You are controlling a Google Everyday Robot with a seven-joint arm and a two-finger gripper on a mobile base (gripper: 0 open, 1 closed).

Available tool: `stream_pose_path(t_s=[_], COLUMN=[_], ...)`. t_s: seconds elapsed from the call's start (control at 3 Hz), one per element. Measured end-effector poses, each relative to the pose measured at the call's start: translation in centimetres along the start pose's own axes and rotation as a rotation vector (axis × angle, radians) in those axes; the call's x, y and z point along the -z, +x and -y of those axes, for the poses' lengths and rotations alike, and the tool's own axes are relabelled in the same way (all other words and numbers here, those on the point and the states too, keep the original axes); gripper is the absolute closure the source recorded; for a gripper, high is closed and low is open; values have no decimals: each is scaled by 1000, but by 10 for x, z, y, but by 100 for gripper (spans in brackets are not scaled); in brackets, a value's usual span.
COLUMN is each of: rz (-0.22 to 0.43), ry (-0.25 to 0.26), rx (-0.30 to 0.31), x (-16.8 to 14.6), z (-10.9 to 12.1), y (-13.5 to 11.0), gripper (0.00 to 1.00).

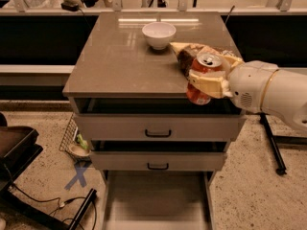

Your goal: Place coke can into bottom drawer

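Gripping the coke can (204, 66) about its middle, the hand (205, 82) sits at the front right edge of the tabletop (120, 56), its cream fingers (211, 84) closed on the can's sides. Can roughly upright, silver top uppermost, red base showing below the fingers and overhanging the tabletop's front edge; clear of the surface. Arm enters from the right of the tabletop. White bowl (159, 34) stands at the tabletop's rear centre. Crumpled snack bag (183, 55) lies on the tabletop's right side, just behind the can. Bottom drawer (156, 200) stands pulled out well below the tabletop's front edge, floor bare. Two grey drawer fronts (158, 127) sit between tabletop and bottom drawer.
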State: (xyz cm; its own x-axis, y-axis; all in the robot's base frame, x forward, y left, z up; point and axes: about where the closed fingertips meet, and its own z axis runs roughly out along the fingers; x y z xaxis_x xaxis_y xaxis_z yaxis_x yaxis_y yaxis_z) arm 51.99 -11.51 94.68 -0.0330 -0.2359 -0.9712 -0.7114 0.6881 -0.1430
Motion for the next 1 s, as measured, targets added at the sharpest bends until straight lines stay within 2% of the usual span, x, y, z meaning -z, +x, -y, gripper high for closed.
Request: stream_pose_path(t_s=[0.33,0.67,1.0], rz=[4,3,26], ry=[-3,-53,-196], rx=[0,-25,-33], x=[-6,-12,-22], z=[-2,-26,-75], y=[4,38,83], gripper=[100,100,100])
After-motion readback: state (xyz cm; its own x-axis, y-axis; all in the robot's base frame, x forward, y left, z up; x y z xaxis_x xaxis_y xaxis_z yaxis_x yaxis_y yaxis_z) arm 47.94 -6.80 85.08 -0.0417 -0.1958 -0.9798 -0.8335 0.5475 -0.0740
